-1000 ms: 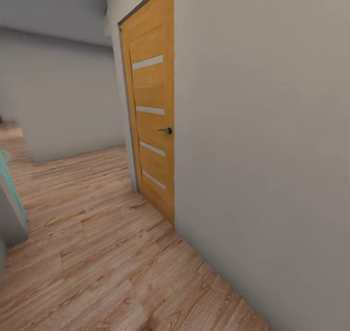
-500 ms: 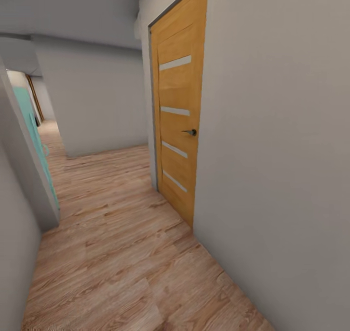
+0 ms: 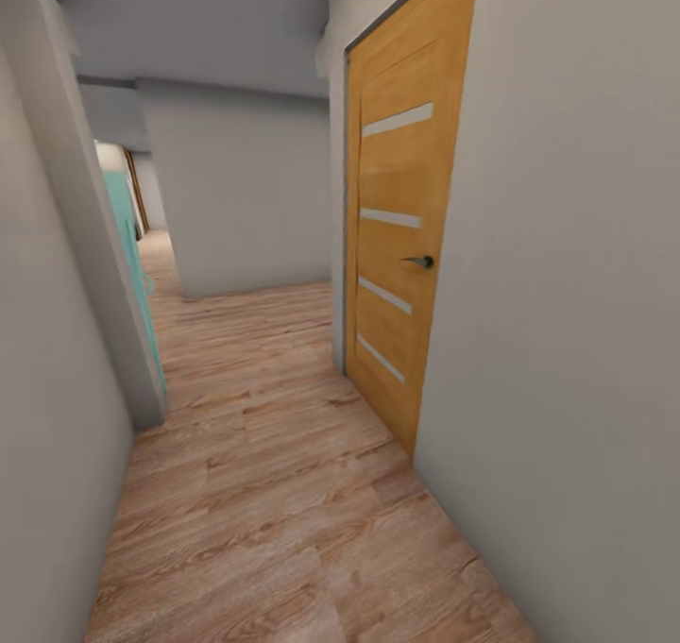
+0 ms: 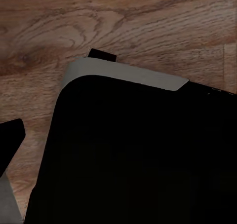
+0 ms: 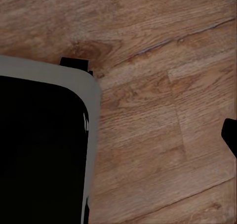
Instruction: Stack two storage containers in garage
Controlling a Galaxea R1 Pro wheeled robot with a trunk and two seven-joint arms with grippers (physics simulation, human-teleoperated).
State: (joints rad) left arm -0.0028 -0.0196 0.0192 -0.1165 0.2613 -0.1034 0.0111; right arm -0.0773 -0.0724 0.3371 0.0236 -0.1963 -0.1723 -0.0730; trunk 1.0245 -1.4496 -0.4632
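Along a narrow hallway, light wood-plank floor, orange wooden door at 2 o'clock, teal panel at 10 o'clock, grey walls, storage containers unseen, either hand's state impossible to tell, dark robot body over planks.

I face a narrow hall: wood floor, grey walls, an orange door at right.
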